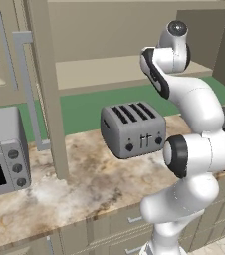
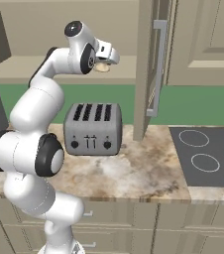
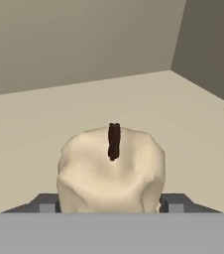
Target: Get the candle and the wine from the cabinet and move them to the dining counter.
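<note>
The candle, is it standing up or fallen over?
Standing up. In the hand view the candle sits on the cabinet shelf with its dark wick pointing straight up.

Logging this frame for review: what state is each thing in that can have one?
Cabinet: doors open.
Candle: upright on the cabinet shelf, unlit, between the fingertips.
Gripper: one fingertip on either side of the candle, grip not confirmed.
Toaster: on the worktop, slots empty.
Toaster oven: door closed.
Cooktop: nothing on it.
</note>
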Robot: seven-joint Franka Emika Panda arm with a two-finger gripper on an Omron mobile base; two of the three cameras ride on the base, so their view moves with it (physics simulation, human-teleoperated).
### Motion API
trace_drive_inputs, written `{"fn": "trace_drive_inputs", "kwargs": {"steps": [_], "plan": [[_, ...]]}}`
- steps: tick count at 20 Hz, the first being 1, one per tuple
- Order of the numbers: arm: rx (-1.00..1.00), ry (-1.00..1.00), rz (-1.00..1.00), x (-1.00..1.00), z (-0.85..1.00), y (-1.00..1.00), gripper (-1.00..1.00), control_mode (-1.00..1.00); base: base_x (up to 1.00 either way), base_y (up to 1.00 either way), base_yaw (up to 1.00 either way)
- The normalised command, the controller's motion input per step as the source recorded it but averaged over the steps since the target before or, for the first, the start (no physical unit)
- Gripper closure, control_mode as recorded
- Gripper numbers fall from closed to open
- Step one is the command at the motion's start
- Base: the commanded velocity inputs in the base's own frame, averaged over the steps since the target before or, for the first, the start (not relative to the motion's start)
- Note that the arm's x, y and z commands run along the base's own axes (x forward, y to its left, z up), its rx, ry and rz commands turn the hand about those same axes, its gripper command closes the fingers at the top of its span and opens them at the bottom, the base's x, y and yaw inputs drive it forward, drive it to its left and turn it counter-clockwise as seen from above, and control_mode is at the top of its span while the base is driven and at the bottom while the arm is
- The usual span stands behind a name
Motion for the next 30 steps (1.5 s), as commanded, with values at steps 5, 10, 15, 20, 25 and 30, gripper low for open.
{"fn": "trace_drive_inputs", "kwargs": {"steps": [5,10,15,20,25,30], "plan": [[0.0,0.0,0.0,0.0,0.0,0.0,1.0,-1.0,0.0,0.0,0.0],[0.0,0.0,0.0,0.0,0.0,0.0,1.0,-1.0,0.0,0.0,0.0],[0.0,0.0,0.0,0.0,0.0,0.0,1.0,-1.0,0.0,0.0,0.0],[0.0,0.0,0.0,0.0,0.0,0.0,1.0,-1.0,0.0,0.0,0.0],[0.0,0.0,0.03,-0.25,0.0,-0.01,1.0,-1.0,0.0,0.0,0.0],[0.0,-0.03,0.01,-0.53,0.0,0.0,1.0,-1.0,0.0,0.0,0.0]]}}
